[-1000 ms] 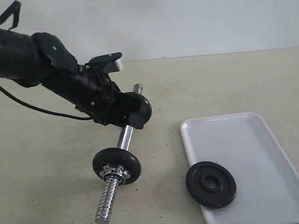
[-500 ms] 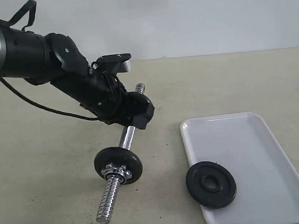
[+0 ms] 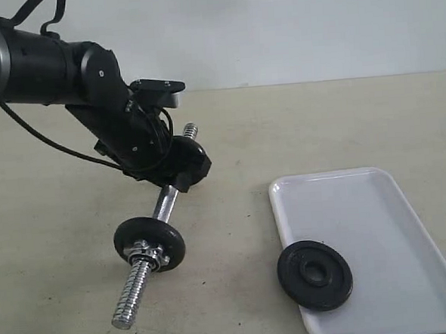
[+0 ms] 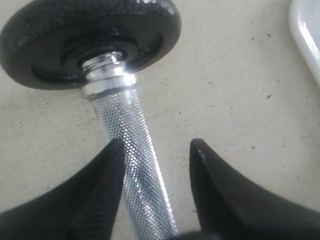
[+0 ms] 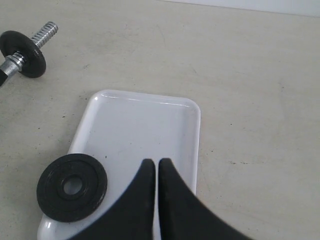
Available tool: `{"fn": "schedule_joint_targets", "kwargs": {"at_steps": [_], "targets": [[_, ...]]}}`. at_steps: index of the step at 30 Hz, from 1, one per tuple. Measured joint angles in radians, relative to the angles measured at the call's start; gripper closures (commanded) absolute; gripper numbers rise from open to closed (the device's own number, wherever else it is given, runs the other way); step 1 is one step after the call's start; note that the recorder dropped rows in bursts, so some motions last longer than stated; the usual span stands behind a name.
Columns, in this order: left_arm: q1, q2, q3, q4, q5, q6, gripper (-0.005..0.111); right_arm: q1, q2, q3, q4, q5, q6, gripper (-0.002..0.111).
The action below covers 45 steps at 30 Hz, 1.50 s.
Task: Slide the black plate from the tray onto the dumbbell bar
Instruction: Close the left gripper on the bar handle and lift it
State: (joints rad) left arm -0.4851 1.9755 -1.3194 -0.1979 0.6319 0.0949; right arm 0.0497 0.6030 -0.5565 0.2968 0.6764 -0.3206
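Observation:
The black plate [image 3: 315, 275] lies flat on the near left corner of the white tray [image 3: 361, 196], overhanging its rim; the right wrist view shows the black plate [image 5: 72, 186] on the tray [image 5: 145, 115] too. My left gripper [image 3: 185, 169] is closing around the knurled middle of the dumbbell bar [image 3: 165, 204], which lies tilted left of the tray. A small black disc [image 3: 150, 243] and a chrome nut [image 3: 146, 253] sit on its near end. In the left wrist view the bar [image 4: 125, 130] runs between the left gripper [image 4: 157, 145] fingers. My right gripper [image 5: 154, 162] is shut and empty above the tray.
A beige tabletop [image 3: 319, 123] carries everything. The bar's far threaded end [image 3: 190, 129] sticks out bare behind the left gripper. A black cable [image 3: 47, 144] trails from the left arm. The right arm does not show in the exterior view.
My left gripper has swung left and turned, shifting the dumbbell bar with it, so the near threaded end and disc now lie further left. The black plate and tray have not moved.

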Motion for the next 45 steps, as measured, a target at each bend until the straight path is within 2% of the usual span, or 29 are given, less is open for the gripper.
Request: {"fn": "schedule_joint_targets", "kwargs": {"at_steps": [10, 18, 33, 45], "targets": [[0.000, 0.006, -0.002, 0.018, 0.010, -0.007, 0.067, 0.000, 0.000, 0.000, 0.000, -0.002, 0.000, 0.109], [0.000, 0.017, -0.002, 0.100, 0.022, -0.075, 0.067, 0.000, 0.000, 0.000, 0.000, -0.002, 0.000, 0.109], [0.000, 0.025, -0.002, 0.105, 0.009, -0.095, 0.067, 0.000, 0.000, 0.000, 0.000, -0.002, 0.000, 0.109], [-0.002, 0.125, -0.002, 0.108, -0.013, -0.095, 0.067, 0.000, 0.000, 0.000, 0.000, -0.002, 0.000, 0.109]]}}
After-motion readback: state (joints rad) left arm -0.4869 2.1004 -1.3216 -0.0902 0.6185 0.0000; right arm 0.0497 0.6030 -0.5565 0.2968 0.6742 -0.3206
